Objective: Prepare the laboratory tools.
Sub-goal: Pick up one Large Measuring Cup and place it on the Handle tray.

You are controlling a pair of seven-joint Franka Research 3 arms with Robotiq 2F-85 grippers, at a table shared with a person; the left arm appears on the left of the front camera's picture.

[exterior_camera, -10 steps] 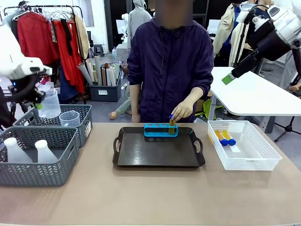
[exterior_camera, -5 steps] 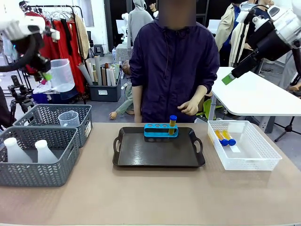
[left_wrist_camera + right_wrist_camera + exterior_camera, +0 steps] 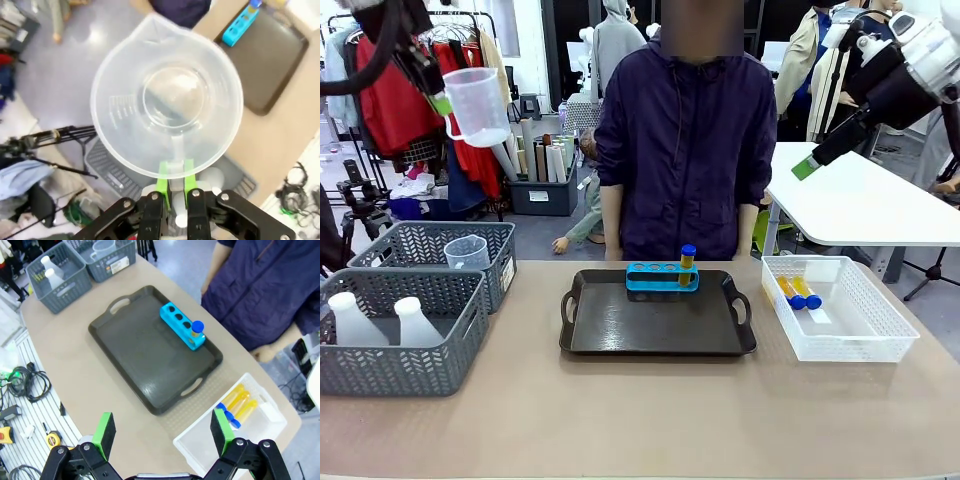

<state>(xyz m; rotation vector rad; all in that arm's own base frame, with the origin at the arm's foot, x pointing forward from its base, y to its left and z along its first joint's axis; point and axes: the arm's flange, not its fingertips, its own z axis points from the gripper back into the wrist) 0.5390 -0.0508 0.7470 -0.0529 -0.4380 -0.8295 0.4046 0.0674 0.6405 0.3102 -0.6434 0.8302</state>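
While looking across the table, noted left gripper [image 3: 438,100] held high at upper left, pinched shut on the handle of the clear plastic measuring beaker with spout [image 3: 478,105]; upright, well above the grey lattice baskets [image 3: 400,345]. Found right gripper [image 3: 162,431] spread wide, holding nothing, high at the right. Logged low blue four-hole rack [image 3: 662,276] at far edge of dark tray [image 3: 650,335], one blue-capped amber tube [image 3: 687,262] upright in its right-end hole. Counted three more tubes [image 3: 798,292] lying in the white mesh basket [image 3: 840,340], two translucent white conical flasks [image 3: 352,320] in the near grey basket.
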